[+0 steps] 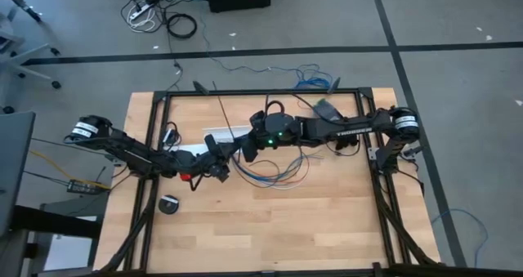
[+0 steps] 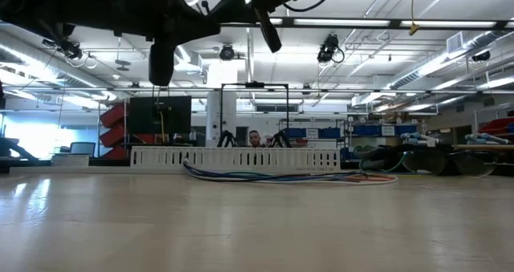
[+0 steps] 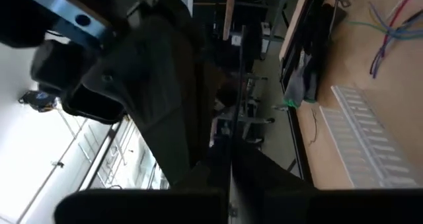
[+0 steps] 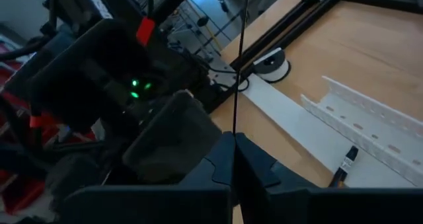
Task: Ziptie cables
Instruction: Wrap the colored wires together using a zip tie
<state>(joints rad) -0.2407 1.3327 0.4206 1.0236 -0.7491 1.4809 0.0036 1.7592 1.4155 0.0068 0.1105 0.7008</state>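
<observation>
The ziptie (image 1: pixel 225 112) is a thin black strip. It runs from the two grippers toward the table's far edge, above the white slotted channel (image 1: pixel 227 135). My left gripper (image 1: pixel 226 156) and my right gripper (image 1: pixel 243 149) meet tip to tip over the table's middle, both shut on the ziptie. The cables (image 1: pixel 278 171), thin blue, grey and purple wires, lie in loose curves on the wood to the right of the grippers. They also show as the cables (image 2: pixel 281 176) in front of the channel (image 2: pixel 233 157). My left gripper pinches the ziptie between its two shut fingers; the strip (image 3: pixel 233 159) comes out at the fingertips and runs straight on ahead. The ziptie hangs clear of the table. My right gripper pinches the ziptie between its shut fingertips; the strip (image 4: pixel 234 126) leaves them and runs straight ahead past the left gripper's body. It is lifted clear of the channel and the table.
A black frame (image 1: pixel 261 91) rims the table. A round black-and-white object (image 1: pixel 169 204) lies near the left front. A small black piece (image 4: pixel 349 155) lies on the flat white strip beside the channel (image 4: pixel 370 121). Bare wood stretches toward the near edge. Cords lie on the floor beyond the far edge.
</observation>
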